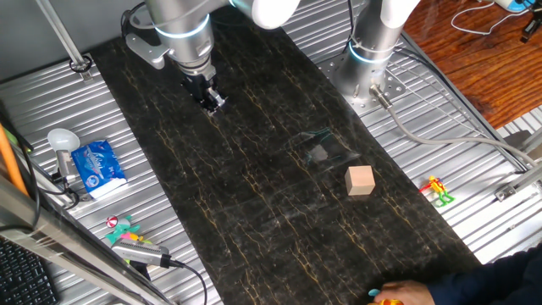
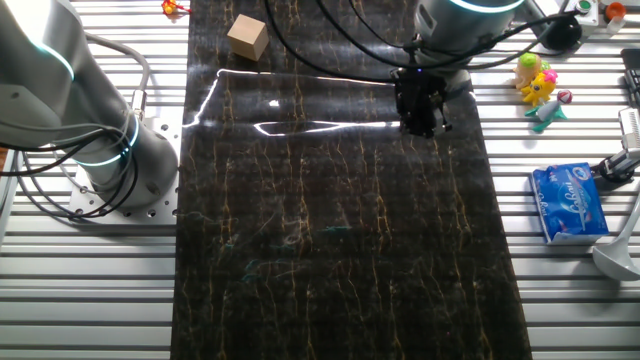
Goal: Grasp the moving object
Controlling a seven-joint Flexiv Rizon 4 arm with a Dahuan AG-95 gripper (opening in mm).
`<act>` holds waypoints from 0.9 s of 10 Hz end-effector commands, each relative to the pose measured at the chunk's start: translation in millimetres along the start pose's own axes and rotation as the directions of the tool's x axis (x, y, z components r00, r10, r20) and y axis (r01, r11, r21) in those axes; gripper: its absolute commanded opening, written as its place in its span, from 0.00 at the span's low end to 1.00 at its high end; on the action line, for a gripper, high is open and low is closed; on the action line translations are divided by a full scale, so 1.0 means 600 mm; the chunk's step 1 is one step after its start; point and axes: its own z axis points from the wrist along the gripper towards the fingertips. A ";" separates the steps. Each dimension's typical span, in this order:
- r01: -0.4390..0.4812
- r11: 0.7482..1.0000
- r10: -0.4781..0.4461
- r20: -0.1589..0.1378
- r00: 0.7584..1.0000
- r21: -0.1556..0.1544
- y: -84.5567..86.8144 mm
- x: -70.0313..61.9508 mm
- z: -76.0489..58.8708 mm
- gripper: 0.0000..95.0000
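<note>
Peeking in at the bottom edge of one fixed view, the moving object [image 1: 388, 298] is mostly cut off, held by a dark-sleeved person, well apart from the hand [image 1: 212, 101]. Between them a tan cube [image 1: 360, 180] sits on the dark surface [image 1: 254, 195]. The hand's fingers are too dark to judge; it holds nothing.

Dark mat [image 1: 254, 195] open — tan cube [image 1: 360, 180] only obstacle
</note>
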 end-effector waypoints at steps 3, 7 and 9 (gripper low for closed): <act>-0.009 1.000 0.009 0.001 1.000 0.001 0.001 0.002 -0.001 0.00; -0.016 1.000 0.016 0.001 1.000 0.000 0.001 0.002 -0.001 0.00; -0.018 1.000 0.018 0.006 1.000 -0.005 0.001 0.002 -0.001 0.00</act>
